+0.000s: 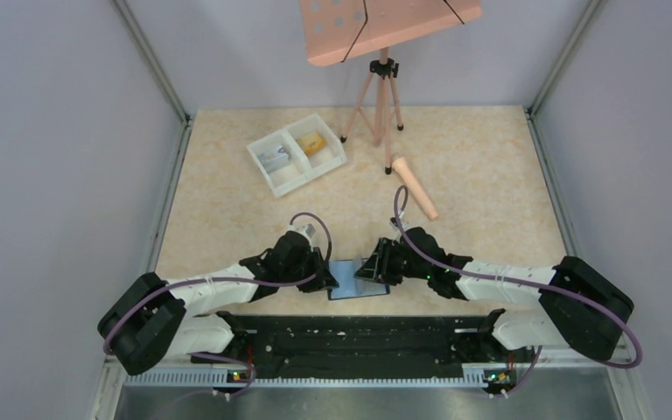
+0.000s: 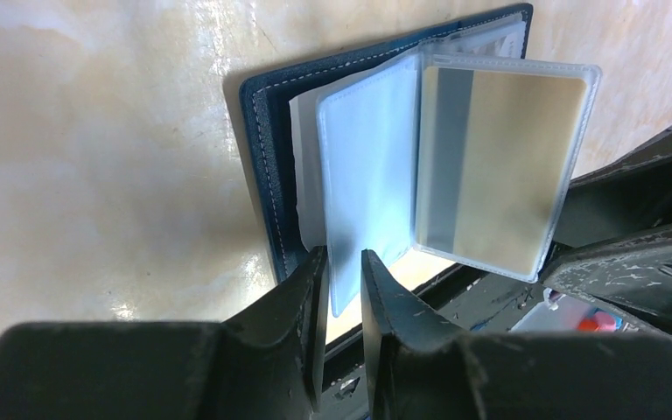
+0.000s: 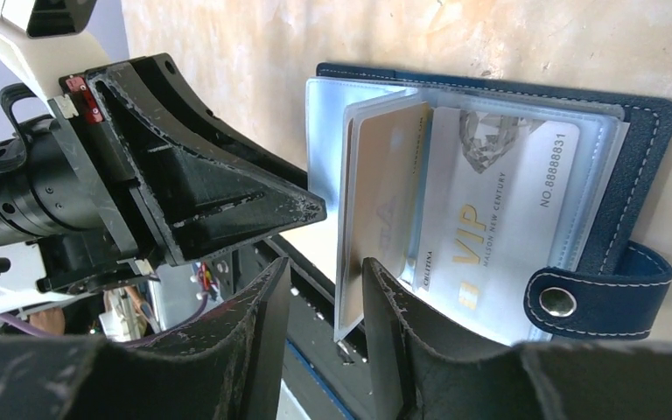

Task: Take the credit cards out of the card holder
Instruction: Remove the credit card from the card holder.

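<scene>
Sleeves [image 2: 367,175] are standing up from the card holder [image 1: 359,286], lying open at the near edge between my claws, long side running left to right. My left gripper [image 2: 343,262] and right gripper [image 3: 324,271] are each straddling a page narrowly; whether they are pinching, I cannot tell. Left should be pinning plastic while right is drawing the gold card [image 3: 385,201] straight along its pocket

Pale grey walls [image 1: 52,131] close in a beige marbled table [image 1: 490,175]; at the far edge stands a tripod [image 1: 383,96] holding a pinkish board [image 1: 385,26].
</scene>
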{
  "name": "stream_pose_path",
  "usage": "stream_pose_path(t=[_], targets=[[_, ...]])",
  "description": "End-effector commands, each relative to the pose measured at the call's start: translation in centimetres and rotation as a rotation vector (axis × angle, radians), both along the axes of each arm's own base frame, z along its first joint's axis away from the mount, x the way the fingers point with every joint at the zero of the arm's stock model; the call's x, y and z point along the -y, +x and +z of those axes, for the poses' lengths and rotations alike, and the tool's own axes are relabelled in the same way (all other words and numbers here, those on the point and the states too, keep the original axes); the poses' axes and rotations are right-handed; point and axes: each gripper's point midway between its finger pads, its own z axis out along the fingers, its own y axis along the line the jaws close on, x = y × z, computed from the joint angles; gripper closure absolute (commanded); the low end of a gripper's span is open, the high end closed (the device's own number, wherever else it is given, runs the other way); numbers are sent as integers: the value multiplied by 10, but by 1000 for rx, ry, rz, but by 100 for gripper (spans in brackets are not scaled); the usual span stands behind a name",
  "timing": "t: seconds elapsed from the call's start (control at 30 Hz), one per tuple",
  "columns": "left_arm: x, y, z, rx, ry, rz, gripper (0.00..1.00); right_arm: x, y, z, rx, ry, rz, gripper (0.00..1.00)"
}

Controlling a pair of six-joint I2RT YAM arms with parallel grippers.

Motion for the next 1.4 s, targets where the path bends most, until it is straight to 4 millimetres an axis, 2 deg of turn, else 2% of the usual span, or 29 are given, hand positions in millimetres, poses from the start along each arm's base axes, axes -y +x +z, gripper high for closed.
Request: stream_pose_path(t=[0.0, 0.17, 0.23, 0.6, 0.7, 0.83, 1.1, 1.37], targets=[[0, 6, 9, 30, -9, 23, 75, -14, 3, 17, 41, 43, 23, 65], [0, 6, 8, 26, -7, 23, 74, -20, 3, 30, 75, 89, 42, 69], [1, 6, 8, 25, -6, 22, 74, -19, 4, 30, 78, 83, 39, 69], [-3, 4, 5, 9, 23, 21, 74, -19, 5, 23, 76, 71, 39, 86], [-3, 5, 6, 12, 27, 20, 74, -18, 5, 20, 72, 62, 39, 87], [-4, 6, 7, 13, 33, 20, 74, -18, 5, 18, 70, 53, 39, 85], [-4, 7, 9, 17, 37, 17, 74, -12, 7, 13, 68, -1, 25, 67], [-3, 9, 13, 26, 41, 15, 74, -11, 8, 9, 68, -26, 28, 64]])
